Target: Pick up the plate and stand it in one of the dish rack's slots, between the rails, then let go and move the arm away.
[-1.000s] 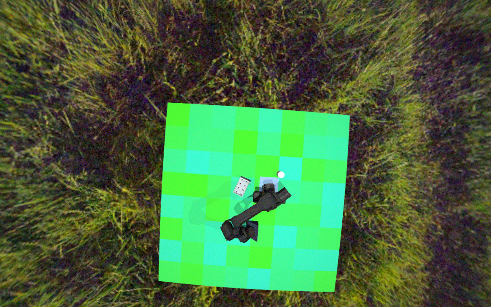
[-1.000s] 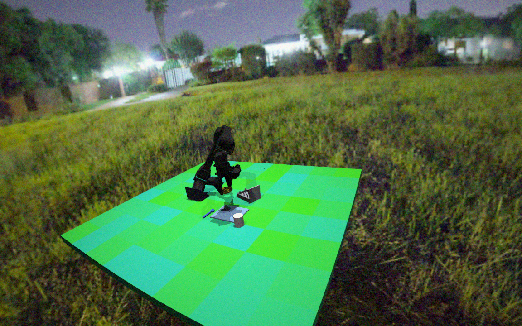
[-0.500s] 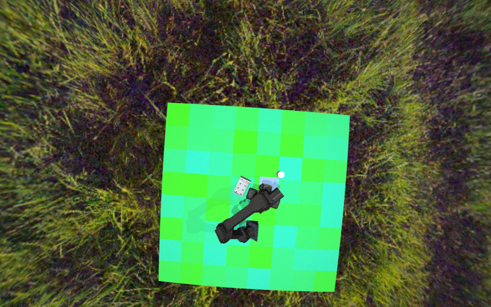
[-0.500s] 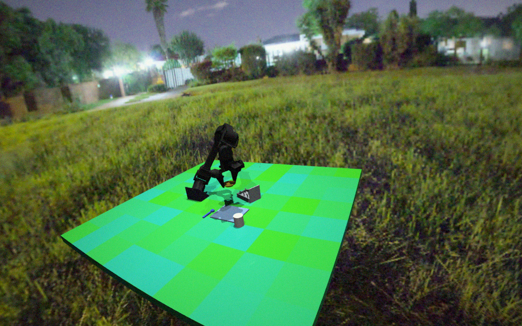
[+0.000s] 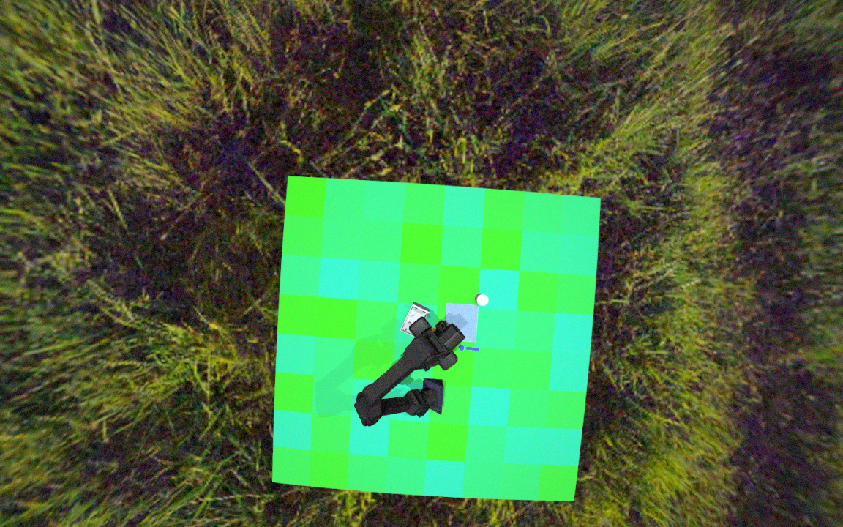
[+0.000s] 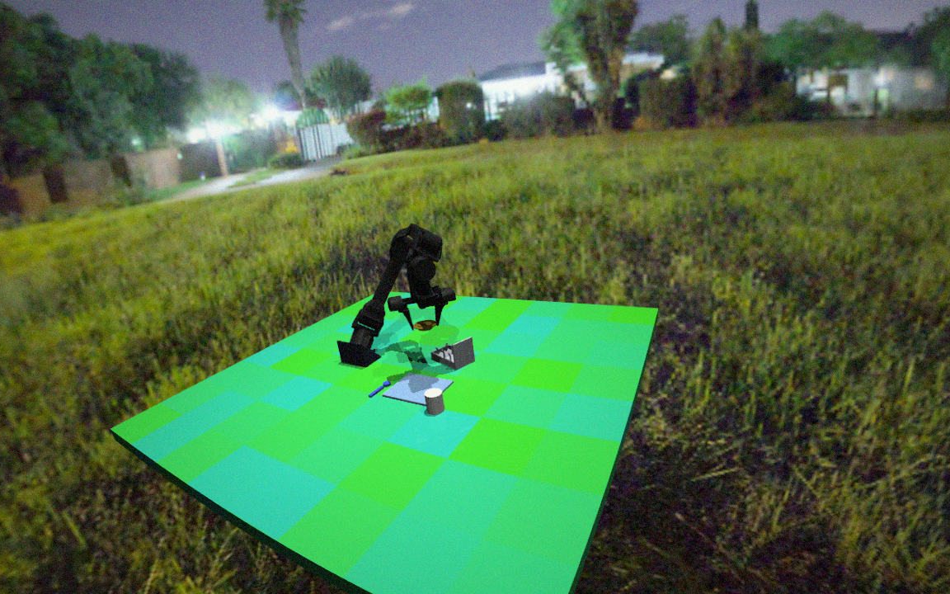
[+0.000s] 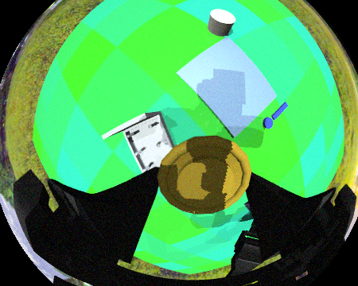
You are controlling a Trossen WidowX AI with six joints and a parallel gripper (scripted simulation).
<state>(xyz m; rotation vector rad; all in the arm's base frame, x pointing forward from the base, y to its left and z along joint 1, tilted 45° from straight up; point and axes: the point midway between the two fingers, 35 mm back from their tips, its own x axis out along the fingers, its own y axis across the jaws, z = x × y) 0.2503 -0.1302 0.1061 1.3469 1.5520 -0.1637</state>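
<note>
My gripper point(image 6: 425, 318) point(image 7: 204, 175) is shut on the brown plate point(image 6: 425, 325) point(image 7: 204, 175) and holds it level, well above the table. In the wrist view the plate hangs just right of the grey dish rack point(image 7: 147, 144), over the green squares between the rack and the pale blue mat point(image 7: 213, 66). The rack point(image 5: 415, 318) point(image 6: 454, 354) stands on the table, with its rails showing inside and nothing in its slots. In the top view the arm covers the plate, and the gripper point(image 5: 440, 327) sits between the rack and the mat point(image 5: 468, 319).
A white cup point(image 5: 482, 299) point(image 6: 433, 401) point(image 7: 222, 21) stands at the mat's far corner. A small blue spoon point(image 5: 468, 348) point(image 6: 378, 388) point(image 7: 274, 114) lies beside the mat point(image 6: 419, 388). The checkered green table point(image 5: 358, 222) is surrounded by grass.
</note>
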